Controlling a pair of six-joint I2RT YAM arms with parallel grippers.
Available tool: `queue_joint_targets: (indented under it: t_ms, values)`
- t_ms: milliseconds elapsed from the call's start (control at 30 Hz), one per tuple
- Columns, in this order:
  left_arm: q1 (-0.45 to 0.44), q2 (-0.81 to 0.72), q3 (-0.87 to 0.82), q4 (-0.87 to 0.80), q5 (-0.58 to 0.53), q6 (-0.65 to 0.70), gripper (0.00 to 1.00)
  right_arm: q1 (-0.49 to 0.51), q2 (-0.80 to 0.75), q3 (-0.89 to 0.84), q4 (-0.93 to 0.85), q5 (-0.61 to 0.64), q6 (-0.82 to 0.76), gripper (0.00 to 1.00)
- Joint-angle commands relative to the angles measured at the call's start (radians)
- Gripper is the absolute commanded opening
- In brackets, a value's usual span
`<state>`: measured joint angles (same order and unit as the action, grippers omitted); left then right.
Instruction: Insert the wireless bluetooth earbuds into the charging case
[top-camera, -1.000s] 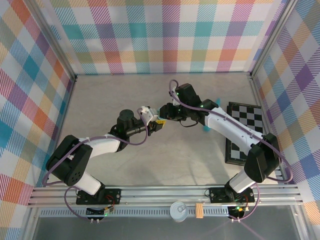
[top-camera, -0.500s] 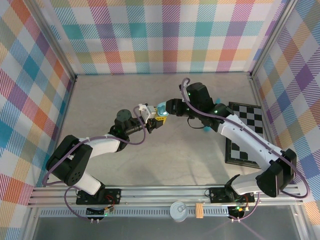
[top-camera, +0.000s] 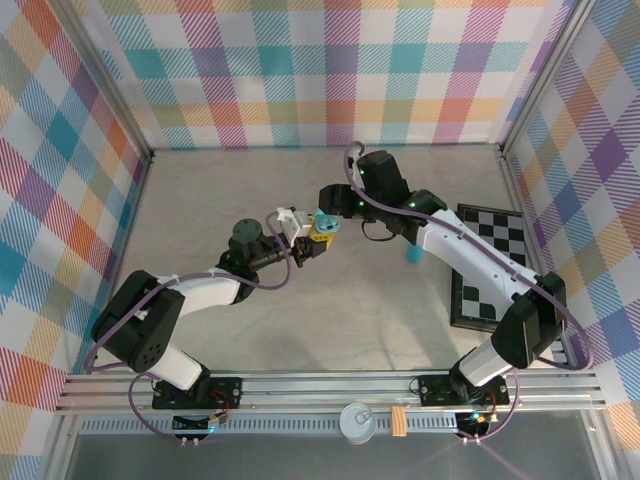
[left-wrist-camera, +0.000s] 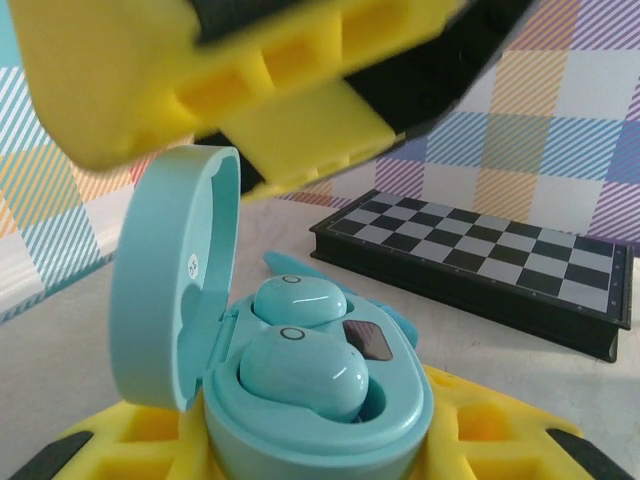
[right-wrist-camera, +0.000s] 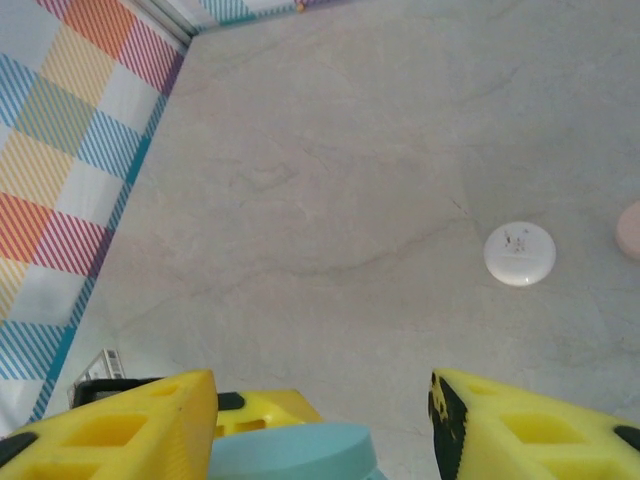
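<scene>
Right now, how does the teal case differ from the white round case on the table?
Colour: the teal case is teal, the white round case white. State: the teal case's lid stands open with two earbuds seated inside; the white one looks shut. Pose: the teal case sits clamped in the left gripper; the white one lies on the table. Both are rounded, pebble-like.
</scene>
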<state>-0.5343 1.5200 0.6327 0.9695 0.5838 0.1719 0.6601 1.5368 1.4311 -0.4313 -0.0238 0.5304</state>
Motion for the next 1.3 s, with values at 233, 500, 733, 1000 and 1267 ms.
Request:
queue_joint_targets:
  t_ms: [233,500,733,1000,1267]
  values:
    - [0.007,-0.075,0.021,-0.018,0.013,0.01,0.34,-0.007,-0.07,-0.053,-0.047,-0.042,-0.028,0.59]
    - [0.007,-0.081,0.024,-0.02,0.006,0.014,0.33,-0.007,-0.168,-0.118,-0.042,-0.029,-0.021,0.59]
    - [0.007,-0.105,0.021,-0.028,0.013,0.008,0.33,-0.132,-0.245,-0.297,0.254,-0.326,0.264,0.73]
    - [0.007,-0.111,0.044,-0.001,0.021,-0.027,0.33,-0.195,-0.202,-0.527,0.769,-0.611,0.711,0.76]
    - [0.004,-0.094,0.064,0.034,0.036,-0.063,0.33,-0.154,-0.118,-0.592,1.052,-0.64,0.895,0.69]
